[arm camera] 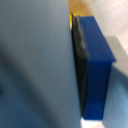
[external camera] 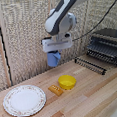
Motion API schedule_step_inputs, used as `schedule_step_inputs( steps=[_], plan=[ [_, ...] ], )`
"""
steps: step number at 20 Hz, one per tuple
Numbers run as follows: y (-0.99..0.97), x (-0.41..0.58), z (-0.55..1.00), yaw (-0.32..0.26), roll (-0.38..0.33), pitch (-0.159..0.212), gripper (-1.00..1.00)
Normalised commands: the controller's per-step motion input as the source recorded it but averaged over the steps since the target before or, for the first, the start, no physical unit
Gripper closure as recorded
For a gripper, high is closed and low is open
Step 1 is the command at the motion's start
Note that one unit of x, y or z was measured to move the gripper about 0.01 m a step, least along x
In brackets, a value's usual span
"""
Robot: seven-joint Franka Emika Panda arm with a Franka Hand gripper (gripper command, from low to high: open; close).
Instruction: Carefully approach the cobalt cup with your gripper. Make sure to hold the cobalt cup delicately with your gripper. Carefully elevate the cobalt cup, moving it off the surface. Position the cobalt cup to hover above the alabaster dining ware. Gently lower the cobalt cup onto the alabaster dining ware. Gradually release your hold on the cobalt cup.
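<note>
Gripper (external camera: 54,53) clenched on cobalt cup (external camera: 54,59), held aloft.

Exterior view: cup hanging under the white end block, well clear of the wooden table (external camera: 93,99), up and toward the exterior view's right of the alabaster dining ware (external camera: 24,100); yellow bowl (external camera: 67,82) and a small orange item (external camera: 55,90) lying below the cup, right of the plate; toaster oven (external camera: 106,45) far off on the plate's opposite side. Step in hand, judged: carrying across to hover over the plate; best done level and slow, passing above bowl and orange item, centring over the plate's bare middle before any descent. Wrist view: blue-tipped finger (arm camera: 96,65) pressed against a blurred grey-blue wall, presumably the cup's side; contact confirmed here only, while plate and height appear only in the exterior view.
</note>
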Motion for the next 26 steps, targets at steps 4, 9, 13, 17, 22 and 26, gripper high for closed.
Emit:
schedule_step_inputs(
  steps=[4,9,13,17,22,26],
  plan=[
    [0.93,0.184,0.41,0.018,0.007,0.148,1.00],
    [0.98,0.174,0.17,0.009,0.000,0.113,1.00],
    [1.00,0.127,0.00,0.001,0.000,0.081,1.00],
    [0.91,0.019,-0.03,0.030,0.000,0.078,1.00],
    [0.76,-0.011,-0.24,0.057,-0.016,0.013,1.00],
    [0.32,-0.003,-0.35,0.048,-0.044,-0.044,1.00]
  ],
)
